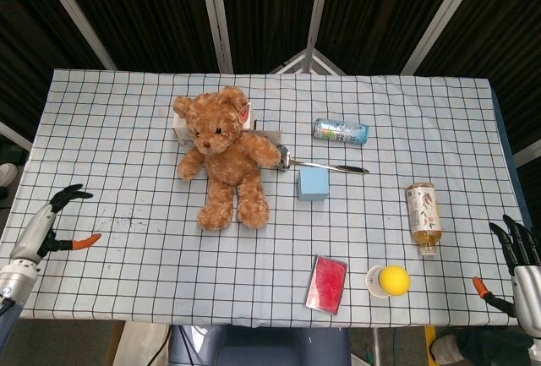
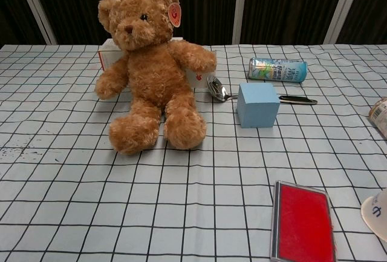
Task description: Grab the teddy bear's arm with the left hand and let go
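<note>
A brown teddy bear (image 1: 226, 153) sits upright on the checked tablecloth, leaning against a white box (image 1: 180, 127); the chest view shows the bear (image 2: 151, 68) with both arms spread out to the sides. My left hand (image 1: 51, 222) is over the table's left front edge, fingers apart and empty, far from the bear. My right hand (image 1: 520, 260) hangs off the table's right front corner, fingers spread, holding nothing. Neither hand shows in the chest view.
A blue cube (image 1: 313, 184), a spoon (image 1: 325, 166) and a lying can (image 1: 341, 131) are right of the bear. A bottle (image 1: 422, 216) lies at the right. A red case (image 1: 326, 283) and a yellow ball on a cup (image 1: 392, 280) sit near the front edge.
</note>
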Controlling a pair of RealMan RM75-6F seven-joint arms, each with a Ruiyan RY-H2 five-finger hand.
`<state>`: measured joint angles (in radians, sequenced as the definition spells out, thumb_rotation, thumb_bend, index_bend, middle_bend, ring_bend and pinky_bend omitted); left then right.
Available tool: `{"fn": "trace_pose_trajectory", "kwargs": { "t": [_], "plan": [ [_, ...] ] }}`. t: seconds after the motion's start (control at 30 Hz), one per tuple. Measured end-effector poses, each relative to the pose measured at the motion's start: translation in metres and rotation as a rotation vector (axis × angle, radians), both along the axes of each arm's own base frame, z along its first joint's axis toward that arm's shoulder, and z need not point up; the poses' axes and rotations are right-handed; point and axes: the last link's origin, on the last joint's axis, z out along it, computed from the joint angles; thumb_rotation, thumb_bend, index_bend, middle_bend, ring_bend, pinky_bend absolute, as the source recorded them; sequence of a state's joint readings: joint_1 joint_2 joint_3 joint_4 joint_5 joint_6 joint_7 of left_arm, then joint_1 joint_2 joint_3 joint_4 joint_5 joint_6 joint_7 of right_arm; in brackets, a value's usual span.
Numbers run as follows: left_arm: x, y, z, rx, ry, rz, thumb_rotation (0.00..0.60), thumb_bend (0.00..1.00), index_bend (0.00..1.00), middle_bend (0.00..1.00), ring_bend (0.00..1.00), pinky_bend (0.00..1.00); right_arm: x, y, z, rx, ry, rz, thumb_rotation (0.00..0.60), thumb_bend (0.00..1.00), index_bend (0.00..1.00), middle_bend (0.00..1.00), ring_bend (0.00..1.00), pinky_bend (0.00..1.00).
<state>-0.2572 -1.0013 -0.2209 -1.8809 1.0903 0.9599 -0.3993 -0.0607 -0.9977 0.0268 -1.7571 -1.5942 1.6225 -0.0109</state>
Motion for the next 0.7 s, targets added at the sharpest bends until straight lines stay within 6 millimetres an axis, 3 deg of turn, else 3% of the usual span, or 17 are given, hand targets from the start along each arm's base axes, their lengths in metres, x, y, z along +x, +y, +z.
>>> {"fn": "trace_pose_trajectory", "kwargs": {
  "t": [0.27, 0.7],
  "plan": [
    [0.018, 0.062, -0.033, -0.056, -0.208, 0.068, 0.6, 0.27, 0.24, 0.05, 0.0, 0.0, -0.003, -0.001, -0.001, 0.005, -0.001, -0.01, 0.6, 0.22, 0.12, 0.06, 0.08, 0.0],
    [0.033, 0.112, -0.089, -0.071, -0.388, 0.164, 0.6, 0.24, 0.23, 0.05, 0.0, 0.0, -0.008, -0.004, -0.003, 0.018, 0.002, -0.029, 0.6, 0.22, 0.12, 0.06, 0.08, 0.0]
  ]
}}
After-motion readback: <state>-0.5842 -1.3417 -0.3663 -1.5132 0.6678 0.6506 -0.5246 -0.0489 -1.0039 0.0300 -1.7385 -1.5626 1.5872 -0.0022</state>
